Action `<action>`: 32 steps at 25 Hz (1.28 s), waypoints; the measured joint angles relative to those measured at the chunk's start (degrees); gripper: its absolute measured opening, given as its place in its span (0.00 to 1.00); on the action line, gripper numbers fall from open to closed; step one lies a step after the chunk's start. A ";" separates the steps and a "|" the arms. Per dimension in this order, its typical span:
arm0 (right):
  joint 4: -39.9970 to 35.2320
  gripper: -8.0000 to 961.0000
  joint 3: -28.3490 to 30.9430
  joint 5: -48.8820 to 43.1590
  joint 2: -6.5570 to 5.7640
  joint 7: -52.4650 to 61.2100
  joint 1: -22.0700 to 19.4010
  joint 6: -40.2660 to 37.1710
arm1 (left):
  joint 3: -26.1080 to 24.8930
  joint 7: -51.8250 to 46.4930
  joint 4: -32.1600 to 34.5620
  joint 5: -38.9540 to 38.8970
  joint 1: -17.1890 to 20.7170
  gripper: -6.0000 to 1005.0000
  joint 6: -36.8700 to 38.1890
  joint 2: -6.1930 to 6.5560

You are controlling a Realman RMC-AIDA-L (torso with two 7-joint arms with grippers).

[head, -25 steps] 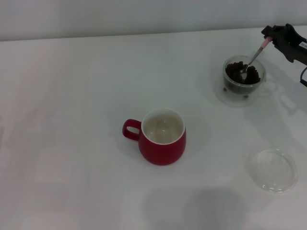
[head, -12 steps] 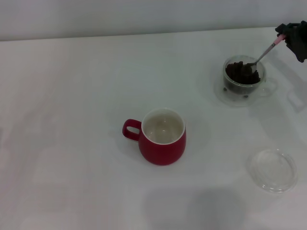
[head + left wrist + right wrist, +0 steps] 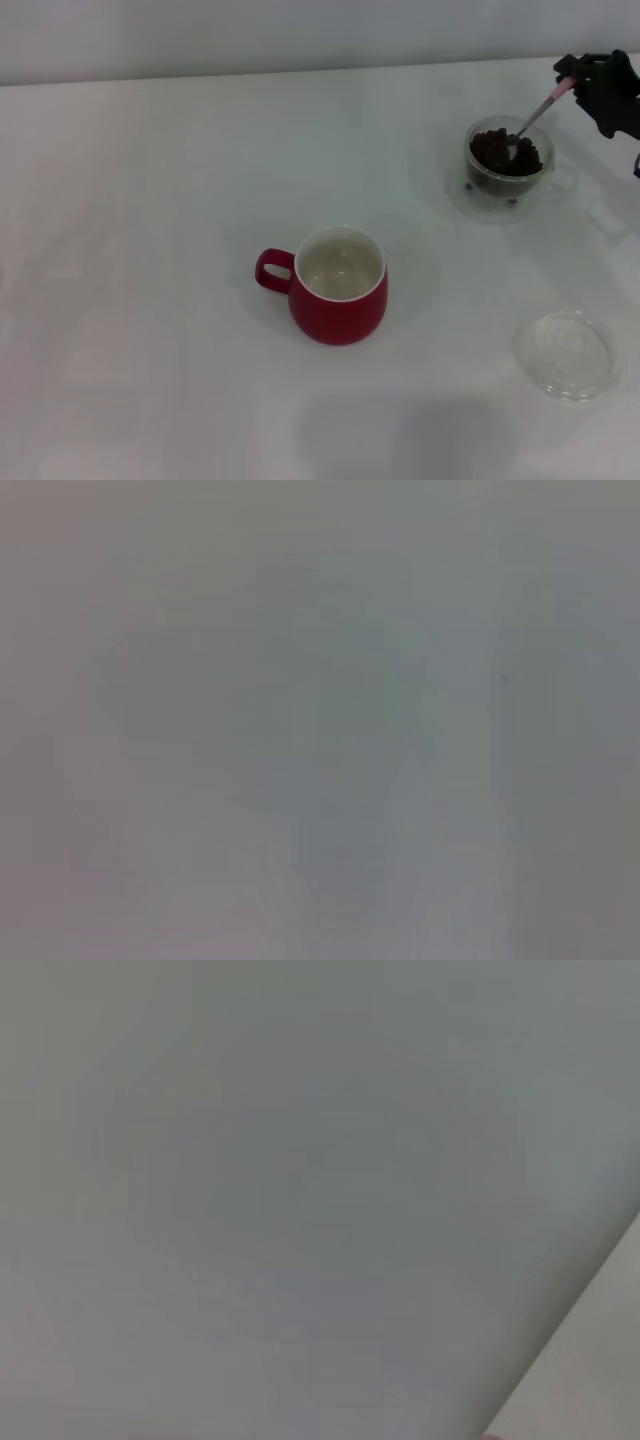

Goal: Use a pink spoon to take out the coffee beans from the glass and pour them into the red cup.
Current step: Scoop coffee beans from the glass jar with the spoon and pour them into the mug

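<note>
Beyond the glass (image 3: 507,165), on its far right side, the right hand (image 3: 578,88) pinches the pink spoon (image 3: 535,113) by its handle, the bowl dipped among the coffee beans (image 3: 503,152). The red cup (image 3: 339,285) stands well apart from the glass, toward the robot and to its left. A tilted spoon on that long carry could likely shed beans onto the surface (image 3: 160,200). The beans look dark, heaped near the glass's rim. The left hand is out of sight.

White table (image 3: 150,200): red cup (image 3: 339,286), glass (image 3: 507,166), lid (image 3: 567,354).
</note>
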 joint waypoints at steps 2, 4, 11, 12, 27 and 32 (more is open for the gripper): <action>-0.22 0.15 -0.12 -0.05 0.48 -0.33 -0.23 1.62 | 0.01 0.00 0.00 -0.01 0.00 0.47 -0.02 0.00; -0.24 0.15 -0.56 -0.08 0.67 -0.82 -0.29 2.91 | 0.01 0.00 0.00 -0.02 0.00 0.47 -0.11 0.00; -0.42 0.15 -4.41 0.02 1.26 -1.42 0.35 6.50 | 0.04 0.00 0.02 0.13 -0.01 0.47 -0.48 -0.01; -0.42 0.15 -4.99 0.12 1.35 -1.43 0.54 6.98 | 0.08 0.00 0.01 0.24 0.00 0.47 -0.49 -0.04; 0.66 0.15 -10.59 0.46 2.25 -1.42 3.86 11.31 | 0.09 0.00 -0.09 0.34 1.07 0.47 -0.58 -0.18; 3.42 0.15 -11.74 0.49 2.30 -2.22 5.35 12.11 | 0.09 0.00 -0.19 0.34 1.25 0.47 -0.62 -0.18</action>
